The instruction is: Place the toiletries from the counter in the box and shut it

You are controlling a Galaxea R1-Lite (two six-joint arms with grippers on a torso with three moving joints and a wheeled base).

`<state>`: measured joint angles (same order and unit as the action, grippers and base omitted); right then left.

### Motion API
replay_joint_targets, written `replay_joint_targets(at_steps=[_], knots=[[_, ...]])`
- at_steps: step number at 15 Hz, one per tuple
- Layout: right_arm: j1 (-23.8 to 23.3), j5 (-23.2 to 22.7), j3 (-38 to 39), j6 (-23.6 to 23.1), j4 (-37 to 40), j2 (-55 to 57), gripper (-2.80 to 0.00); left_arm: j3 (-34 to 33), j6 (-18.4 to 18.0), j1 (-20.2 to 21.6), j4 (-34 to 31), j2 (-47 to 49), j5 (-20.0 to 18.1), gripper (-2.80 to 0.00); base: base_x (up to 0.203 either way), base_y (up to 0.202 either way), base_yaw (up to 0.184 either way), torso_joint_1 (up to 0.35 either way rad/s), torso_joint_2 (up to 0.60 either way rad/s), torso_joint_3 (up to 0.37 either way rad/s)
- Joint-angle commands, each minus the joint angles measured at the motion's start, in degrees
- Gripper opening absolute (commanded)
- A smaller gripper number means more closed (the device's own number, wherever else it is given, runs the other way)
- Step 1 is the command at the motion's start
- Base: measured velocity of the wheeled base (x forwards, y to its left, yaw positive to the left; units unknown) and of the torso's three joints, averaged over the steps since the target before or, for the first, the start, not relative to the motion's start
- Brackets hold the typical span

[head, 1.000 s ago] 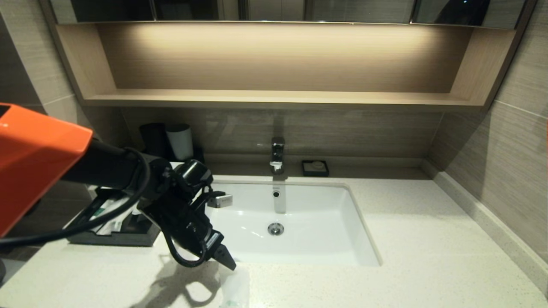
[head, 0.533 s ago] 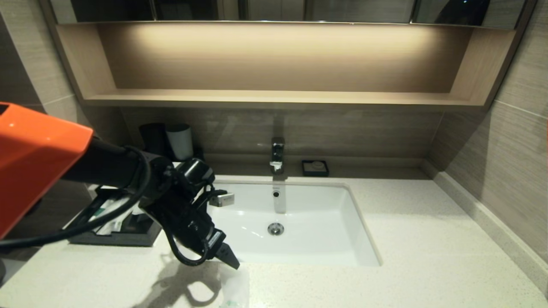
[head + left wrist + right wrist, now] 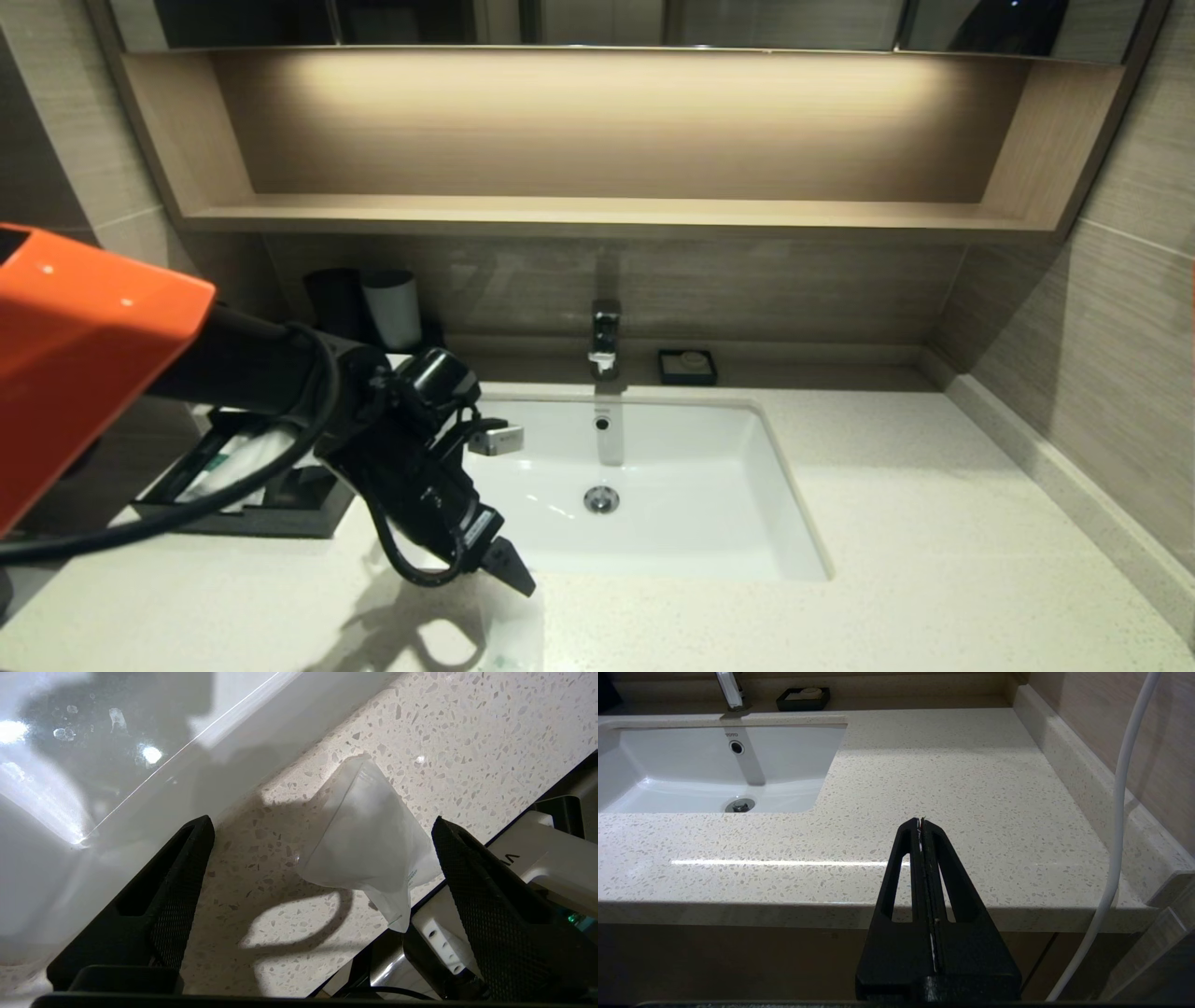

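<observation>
Your left tool (image 3: 509, 571) hung over the front strip of the bench (image 3: 887, 523), just past the near left corner of the sink (image 3: 653, 467), with the basin's rim close on its far side and the bench's front edge close on the near side. To your right the bench ran wide and bare as far as the wall upstand.

The left tool's fingers (image 3: 173, 891) stood spread wide and gripped nothing. A flat translucent sachet (image 3: 369, 840) lay on the bench between them, nearer one finger than the other, reaching the front edge; whether either finger touched it you could not tell. The box (image 3: 252, 485) sat on the bench's left side behind your arm, its drawer pulled out with wrapped items inside.

Your right tool (image 3: 923, 826) was parked higher than the bench top, fingers pressed together and empty.
</observation>
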<state>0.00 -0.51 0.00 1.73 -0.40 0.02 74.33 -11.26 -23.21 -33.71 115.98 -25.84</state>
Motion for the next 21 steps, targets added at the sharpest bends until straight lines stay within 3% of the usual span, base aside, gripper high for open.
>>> replay_joint_targets(at_steps=[1,10,11,21], knots=[[0.0,0.0,0.0,0.0,0.0,0.1,-2.80,0.4,0.0,-0.5,-0.4,0.0,-0.2,0.00,0.000,0.000,0.000,0.000,0.00,0.000],[0.0,0.0,0.0,0.0,0.0,0.1,-2.80,0.4,0.4,-1.4,-0.4,0.7,-0.1,0.00,0.000,0.000,0.000,0.000,0.00,0.000],[0.0,0.0,0.0,0.0,0.0,0.1,-2.80,0.4,0.4,-1.4,-0.4,0.7,-0.1,-2.80,0.000,0.000,0.000,0.000,0.00,0.000],[0.0,0.0,0.0,0.0,0.0,0.1,-2.80,0.6,0.5,-1.5,-1.5,-0.7,0.0,-2.80,0.000,0.000,0.000,0.000,0.00,0.000]])
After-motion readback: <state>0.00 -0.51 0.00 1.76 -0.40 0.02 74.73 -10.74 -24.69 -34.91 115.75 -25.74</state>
